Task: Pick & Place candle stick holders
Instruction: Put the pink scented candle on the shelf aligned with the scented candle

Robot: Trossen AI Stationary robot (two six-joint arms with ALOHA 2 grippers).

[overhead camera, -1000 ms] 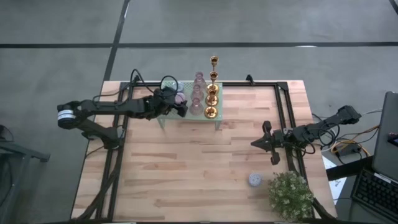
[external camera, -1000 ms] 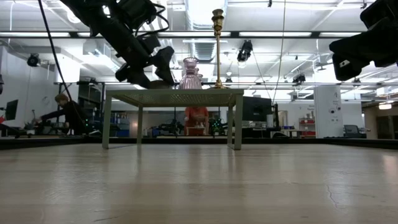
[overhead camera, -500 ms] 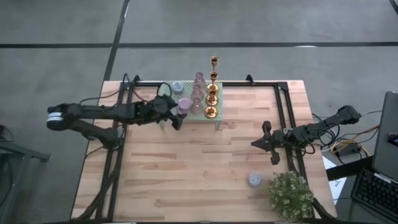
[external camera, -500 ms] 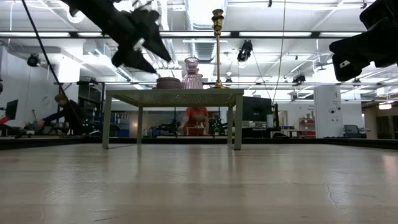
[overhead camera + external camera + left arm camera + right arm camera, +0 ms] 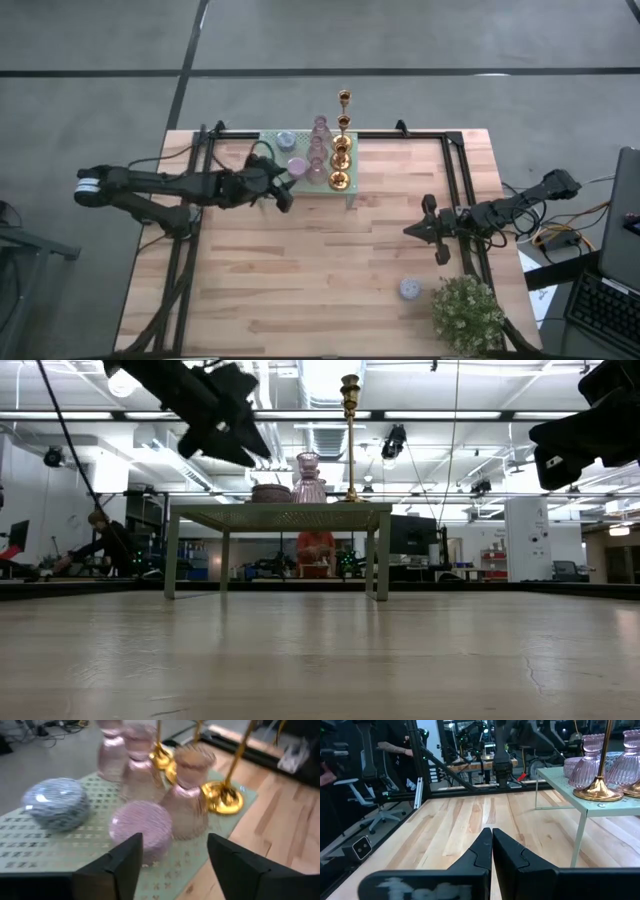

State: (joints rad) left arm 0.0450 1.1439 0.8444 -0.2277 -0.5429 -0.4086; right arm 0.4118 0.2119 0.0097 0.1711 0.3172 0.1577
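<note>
- Your left end effector (image 5: 283,188) hovers at the near-left edge of the mint-green perforated rack (image 5: 270,145), above the worktop (image 5: 320,270). Its fingers are spread and nothing is between them, as the left wrist view shows.
- Straight ahead of those spread fingers, on the rack, sits the squat lilac-pink holder (image 5: 141,829). It stands upright and apart from the fingers.
- Just beyond the lilac-pink one stands a translucent pink glass holder (image 5: 186,795), close beside it, perhaps touching. More pink glass holders (image 5: 132,755) line up behind, and the squat pale blue holder (image 5: 56,802) sits off to one side, well apart.
- The gold candlesticks (image 5: 340,150) stand in a row along the rack's right side, long axes vertical. In the low view the tallest one (image 5: 351,435) rises well above everything else.
- One more squat bluish holder (image 5: 409,289) sits on the bare worktop by the potted plant (image 5: 467,312), far from the rack.
- Your right end effector (image 5: 443,254) waits over the worktop's right side, fingers pressed together and holding nothing. It is clearly the nearer arm to that lone holder.
- My reading: if the loose holder is next, the right arm is nearer to it; the left is placed for the rack.
- Watch the tight packing: any sideways sweep on the rack risks nudging the pink glass.
</note>
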